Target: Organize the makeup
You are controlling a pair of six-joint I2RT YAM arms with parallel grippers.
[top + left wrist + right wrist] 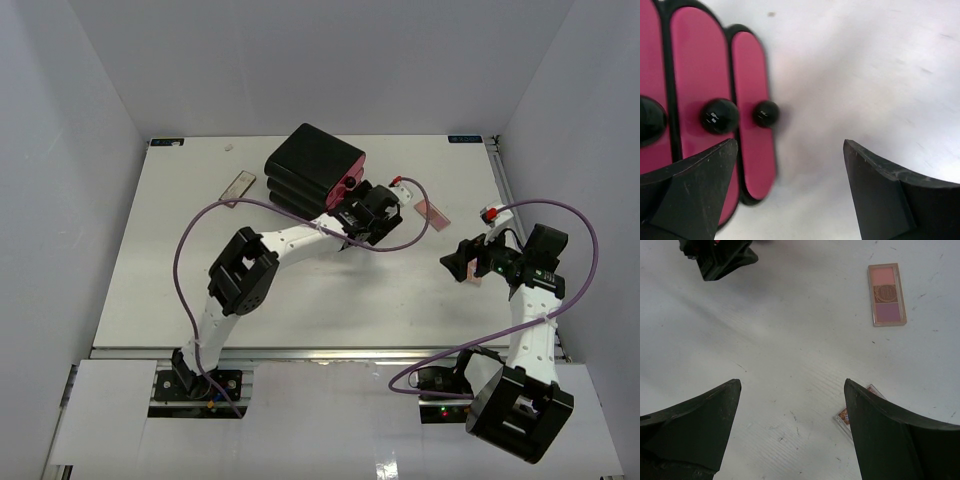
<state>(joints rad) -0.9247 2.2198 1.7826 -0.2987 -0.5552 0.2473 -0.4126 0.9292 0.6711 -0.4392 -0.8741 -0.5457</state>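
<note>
My left gripper (360, 215) is open and empty, right beside the pink drawer fronts (752, 110) of the black box (313, 168); its midpoint (790, 160) is over bare table. My right gripper (452, 263) is open and empty, well above the table (790, 390). A pink palette (432, 210) lies right of the box and shows in the right wrist view (887, 294). A second small palette (844, 416) lies partly hidden behind my right finger. A slim tan-and-silver case (238, 186) lies left of the box. No bottles or lipstick tubes are in view.
The three drawers have black round knobs (765, 113) and look shut. Purple cables loop over both arms. Grey walls enclose the table.
</note>
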